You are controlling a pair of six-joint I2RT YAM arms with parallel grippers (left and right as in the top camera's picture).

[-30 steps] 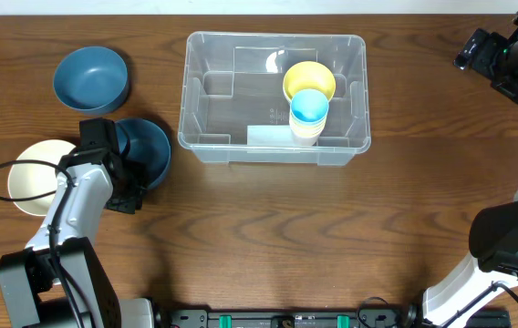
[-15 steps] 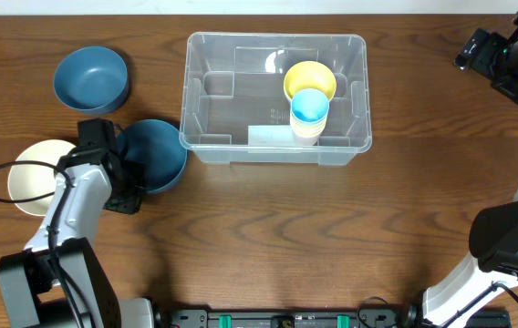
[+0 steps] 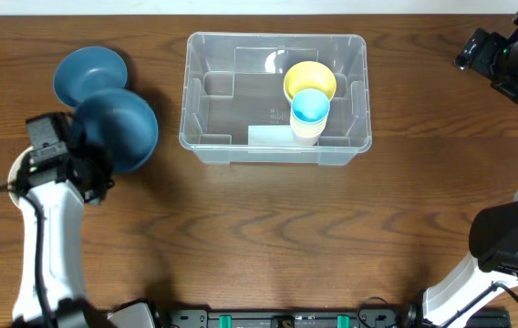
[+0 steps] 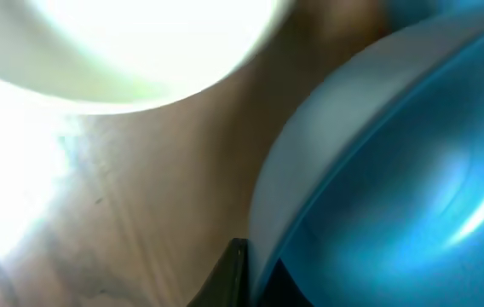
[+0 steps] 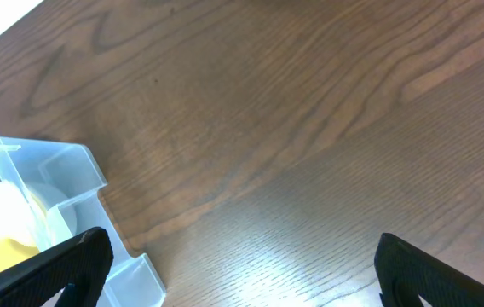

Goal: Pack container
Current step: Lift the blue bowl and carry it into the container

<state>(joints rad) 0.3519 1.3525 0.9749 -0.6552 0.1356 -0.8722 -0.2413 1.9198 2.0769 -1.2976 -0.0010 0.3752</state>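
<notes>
The clear container (image 3: 189,100) sits mid-table (a yellow bowl (image 3: 308,80) and blue cup (image 3: 310,105) inside). Left of it, the left gripper (image 3: 90,162) clamps a dark blue bowl (image 3: 120,128). Well right of it, the right gripper (image 5: 242,273) gapes wide.

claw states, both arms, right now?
Left claw: closed on the blue bowl.
Right claw: open, holding nothing.

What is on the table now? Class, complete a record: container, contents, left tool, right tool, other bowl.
container: clear bin, table centre
contents: yellow cup; blue cup in pale cup
left tool: shut on dark blue bowl, outside the bin
right tool: open, empty
other bowl: blue, partly behind held bowl
</notes>
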